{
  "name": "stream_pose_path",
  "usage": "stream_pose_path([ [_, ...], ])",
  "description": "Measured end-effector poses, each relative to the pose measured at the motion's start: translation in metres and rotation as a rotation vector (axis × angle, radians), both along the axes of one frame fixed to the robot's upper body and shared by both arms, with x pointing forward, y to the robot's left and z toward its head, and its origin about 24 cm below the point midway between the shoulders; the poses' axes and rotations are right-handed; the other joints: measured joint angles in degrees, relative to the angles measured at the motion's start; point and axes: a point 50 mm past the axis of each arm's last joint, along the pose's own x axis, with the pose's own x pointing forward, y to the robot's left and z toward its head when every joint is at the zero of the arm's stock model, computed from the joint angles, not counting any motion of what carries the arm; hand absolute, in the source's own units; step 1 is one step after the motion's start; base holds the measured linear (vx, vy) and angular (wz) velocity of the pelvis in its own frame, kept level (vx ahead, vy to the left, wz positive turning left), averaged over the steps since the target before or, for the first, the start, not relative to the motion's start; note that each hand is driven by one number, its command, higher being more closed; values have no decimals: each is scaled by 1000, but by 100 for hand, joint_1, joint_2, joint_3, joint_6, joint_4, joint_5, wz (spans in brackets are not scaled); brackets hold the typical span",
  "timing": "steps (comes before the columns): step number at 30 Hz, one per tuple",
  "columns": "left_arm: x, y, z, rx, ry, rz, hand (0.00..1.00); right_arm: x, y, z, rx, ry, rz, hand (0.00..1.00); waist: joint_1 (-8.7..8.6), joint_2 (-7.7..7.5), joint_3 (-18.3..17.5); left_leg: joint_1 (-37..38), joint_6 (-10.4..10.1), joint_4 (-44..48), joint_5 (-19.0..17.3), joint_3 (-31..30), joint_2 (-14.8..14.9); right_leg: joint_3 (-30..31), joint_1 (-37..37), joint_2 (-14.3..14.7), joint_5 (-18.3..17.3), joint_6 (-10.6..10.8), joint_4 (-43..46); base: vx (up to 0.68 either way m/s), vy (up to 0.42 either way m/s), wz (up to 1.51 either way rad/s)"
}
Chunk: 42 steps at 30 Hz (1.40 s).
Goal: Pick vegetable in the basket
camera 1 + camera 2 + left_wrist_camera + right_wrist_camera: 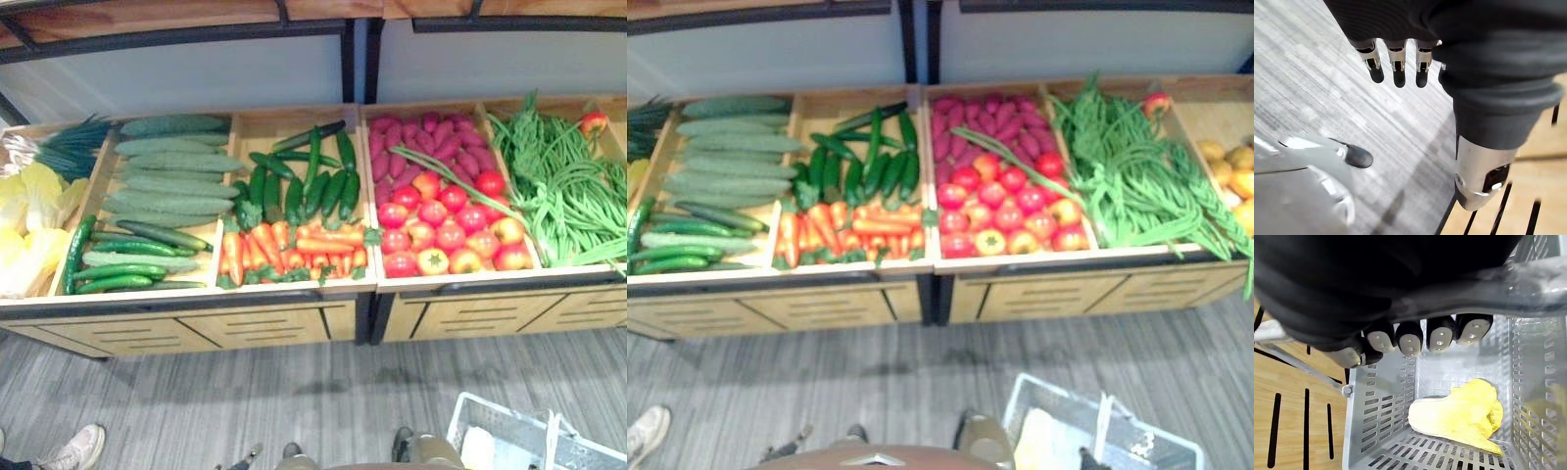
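Bright even light, with pale glare on the floor (1312,68).

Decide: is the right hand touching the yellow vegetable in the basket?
Apart. The right wrist view shows bare basket wall between the right hand and the yellow vegetable lying below.

— Where can your hands pass?

— My left hand (1397,61) hangs with fingers relaxed over bare grey floor (294,392), with the stand's wooden front close beside it. The strip of floor in front of the stand (274,323) is free, apart from a person's shoe (73,448) at the far left.

— And over the produce?

— It's open from above. Wooden dividers (366,186) wall off each bin, a lip runs along the front, and a black post (360,64) rises behind the middle.

— The basket (1381,406)?

— My right hand (1410,338) is curled round its handle, across the mouth. A yellow leafy vegetable (1459,413) lies on the bottom, with bare grid beside it.
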Motion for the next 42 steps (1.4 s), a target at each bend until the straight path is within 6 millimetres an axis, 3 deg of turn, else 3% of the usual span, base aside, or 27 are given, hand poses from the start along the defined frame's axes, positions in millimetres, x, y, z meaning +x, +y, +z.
stream_pose_path([
  [2,1,9,3,24,-39,168,0,-5,-3,0,4,15,-36,100,-13,2,-4,78,16,-14,-91,146,-104,242,-17,8,93,30,-105,86,131,-35],
  [4,13,21,11,78,-96,229,0,-10,-4,0,8,27,-53,100,-4,43,-33,75,46,7,-126,266,-157,378,-6,20,269,45,-286,120,123,-34],
  [6,46,44,35,220,-237,237,0,-14,-1,-2,21,40,-54,100,-11,66,-46,65,34,9,-114,263,-223,466,-8,15,413,73,-457,170,110,-18],
  [7,53,51,43,264,-274,234,0,-14,0,-2,25,42,-50,100,-7,60,-44,62,34,3,-115,246,-235,483,5,15,451,86,-503,128,71,-20],
  [9,89,69,83,430,-436,195,0,-14,3,-3,32,50,-21,100,-10,27,-27,61,43,-15,-120,238,-283,544,42,2,566,89,-676,108,62,-13],
  [10,97,72,92,470,-469,177,0,-14,3,-3,32,51,-17,100,-16,22,-24,69,51,-16,-125,237,-293,554,72,-3,585,103,-726,96,67,-6],
  [16,151,61,168,830,-640,-129,0,-14,5,-2,20,49,50,100,-41,-40,-29,213,162,-17,-211,276,-357,687,357,-6,826,133,-1168,35,42,-7],
  [20,162,55,189,971,-662,-287,0,-8,3,-1,6,38,85,100,-97,-44,-27,255,184,-8,-313,406,-347,823,412,47,992,150,-1395,-41,17,-20],
  [22,172,52,203,1091,-667,-459,0,-2,2,1,-10,25,112,100,-148,-43,-28,258,173,22,-355,551,-345,981,405,77,1140,163,-1565,-73,4,-34],
  [29,194,39,213,1200,-682,-885,0,8,-9,6,-49,10,166,100,-306,90,-64,151,156,127,-414,813,-338,1262,282,129,1355,181,-1824,-56,-21,-23],
  [36,215,67,212,1251,-513,-1147,0,15,-16,11,-79,-8,220,100,-369,189,-79,175,131,126,-430,1005,-297,1439,200,223,1448,159,-1877,10,-27,-17],
  [42,224,67,210,1262,-413,-1339,0,18,-16,12,-85,-23,243,100,-418,190,-78,257,105,125,-471,1127,-309,1562,208,222,1469,157,-1893,1,-7,-9],
])
